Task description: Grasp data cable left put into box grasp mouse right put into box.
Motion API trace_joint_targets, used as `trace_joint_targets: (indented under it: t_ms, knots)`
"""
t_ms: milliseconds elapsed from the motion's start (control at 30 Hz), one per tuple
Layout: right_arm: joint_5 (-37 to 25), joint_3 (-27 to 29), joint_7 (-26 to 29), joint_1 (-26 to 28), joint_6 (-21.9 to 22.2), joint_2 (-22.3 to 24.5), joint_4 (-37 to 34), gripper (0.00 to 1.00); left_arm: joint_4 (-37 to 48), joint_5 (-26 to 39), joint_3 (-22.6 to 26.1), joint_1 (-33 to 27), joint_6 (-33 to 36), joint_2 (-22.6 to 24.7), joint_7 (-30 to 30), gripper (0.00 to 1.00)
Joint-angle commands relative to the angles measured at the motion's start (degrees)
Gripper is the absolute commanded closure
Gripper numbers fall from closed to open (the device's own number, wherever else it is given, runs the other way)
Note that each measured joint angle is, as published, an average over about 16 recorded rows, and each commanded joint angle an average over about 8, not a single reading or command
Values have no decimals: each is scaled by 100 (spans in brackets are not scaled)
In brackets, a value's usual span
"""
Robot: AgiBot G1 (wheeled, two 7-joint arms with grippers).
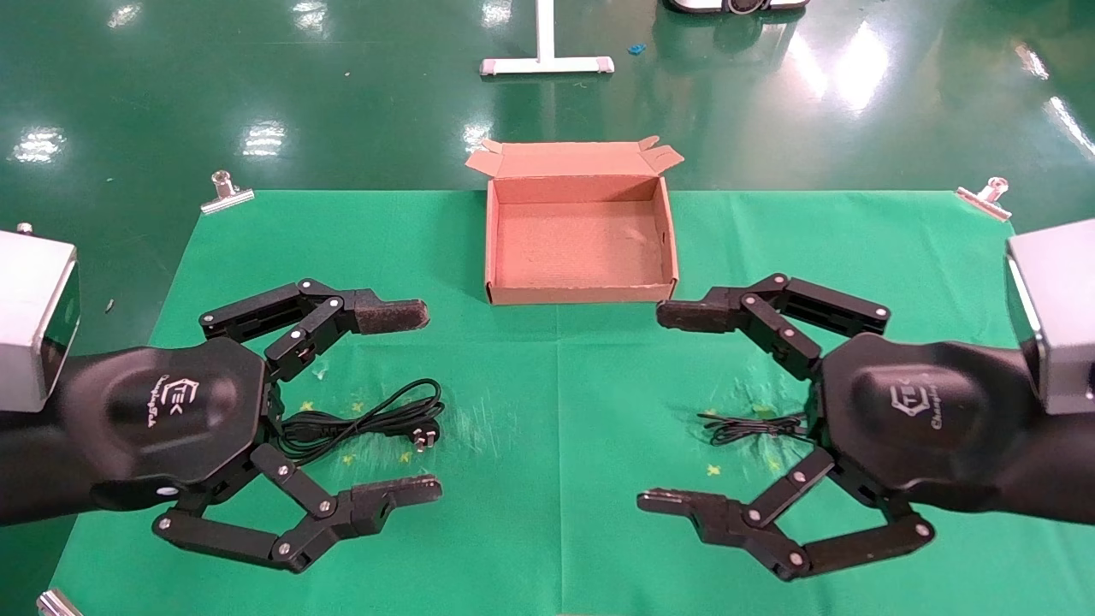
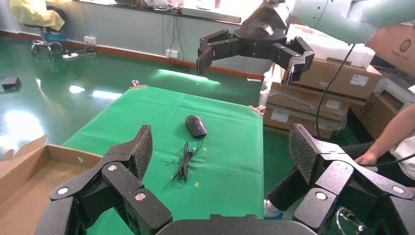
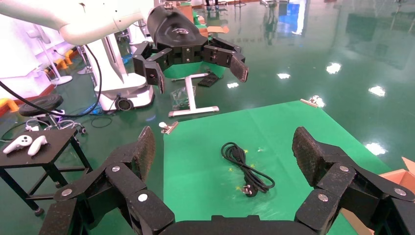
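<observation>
The brown cardboard box (image 1: 582, 293) stands open at the back middle of the green cloth. The thick black power cable (image 1: 368, 419) lies coiled on the cloth, plug (image 1: 423, 436) toward the middle, also in the right wrist view (image 3: 244, 169). My left gripper (image 1: 428, 400) hovers above it, open and empty. The black mouse (image 2: 195, 126) shows in the left wrist view with its thin bundled wire (image 2: 186, 161). In the head view only the wire (image 1: 744, 425) shows; the mouse is hidden under my right gripper (image 1: 652, 406), which is open and empty above it.
The green cloth (image 1: 556, 385) is held by metal clips at the back corners (image 1: 227, 192) (image 1: 984, 198). A white stand base (image 1: 547, 64) sits on the glossy floor behind the table. Box and grippers are apart, with bare cloth between them.
</observation>
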Motion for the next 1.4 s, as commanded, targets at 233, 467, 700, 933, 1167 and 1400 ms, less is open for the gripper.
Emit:
trace_joint_targets:
  t_ms: [233, 467, 700, 933, 1167, 1400]
  knots:
    - [0, 0, 0, 0, 0, 0, 0, 0, 0, 0, 0, 0, 0, 0, 0, 0]
    - [0, 0, 0, 0, 0, 0, 0, 0, 0, 0, 0, 0, 0, 0, 0, 0]
    - [0, 0, 0, 0, 0, 0, 0, 0, 0, 0, 0, 0, 0, 0, 0, 0]
    - [0, 0, 0, 0, 0, 0, 0, 0, 0, 0, 0, 0, 0, 0, 0, 0]
    - [0, 0, 0, 0, 0, 0, 0, 0, 0, 0, 0, 0, 0, 0, 0, 0]
    - [-9, 1, -7, 2, -1, 6, 5, 0, -1, -6, -3, 3, 2, -1, 4, 0]
